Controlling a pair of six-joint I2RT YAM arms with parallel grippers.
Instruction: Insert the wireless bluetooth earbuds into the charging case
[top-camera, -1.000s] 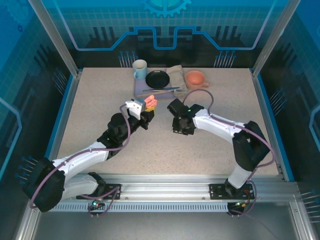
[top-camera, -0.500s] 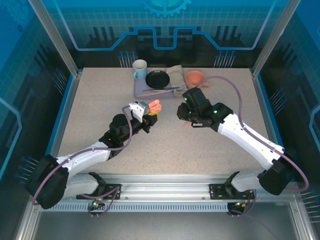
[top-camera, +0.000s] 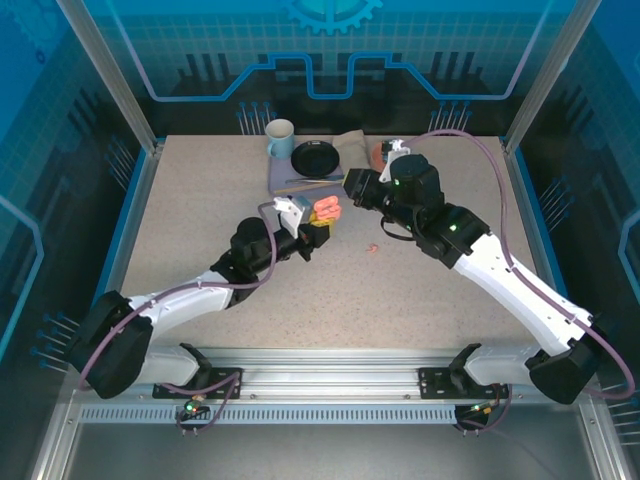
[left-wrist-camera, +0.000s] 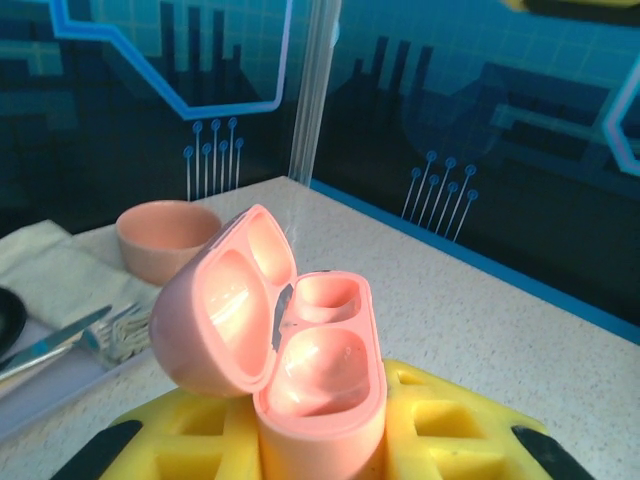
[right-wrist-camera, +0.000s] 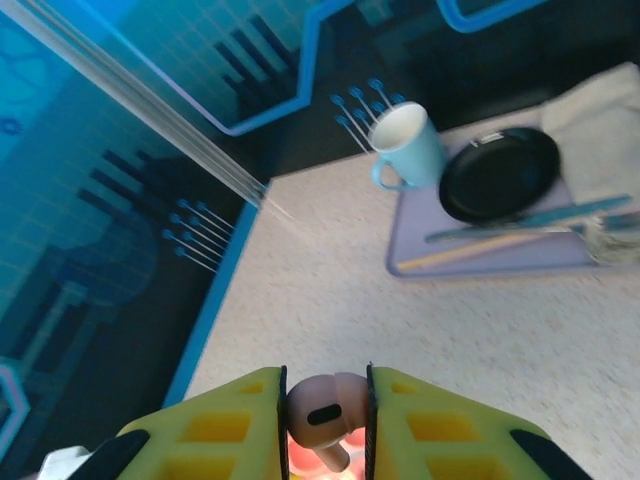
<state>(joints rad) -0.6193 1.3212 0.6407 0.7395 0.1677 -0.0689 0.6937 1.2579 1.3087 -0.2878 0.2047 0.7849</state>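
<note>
Left claw (left-wrist-camera: 320, 425): I see its yellow fingers (left-wrist-camera: 450, 430) pinching the base of the case (left-wrist-camera: 320, 370) and holding it up off the table (top-camera: 200, 220).
Case: pink and pebble-shaped, with its lid swung open to the left. Both wells look empty to me.
Right claw (right-wrist-camera: 325, 400): closed on a pink bud (right-wrist-camera: 322, 412), which sits snug between its two yellow fingers (right-wrist-camera: 440, 430) with a dark oval mark facing the wrist camera.
Claws together: from above, the right claw is just beside the open case, to its right and slightly farther back. I cannot tell whether they touch.
Table front: a pink speck (top-camera: 372, 247) lies on the bare surface to the right of the case, too small for me to make out.
Table back: a lilac tray (right-wrist-camera: 470, 255) holds a black plate (right-wrist-camera: 500, 175) and cutlery. A pale blue mug (right-wrist-camera: 410, 145) stands at its left back corner.
Beside the tray: a pink bowl (left-wrist-camera: 165, 235) stands next to a folded napkin (top-camera: 352, 150).
</note>
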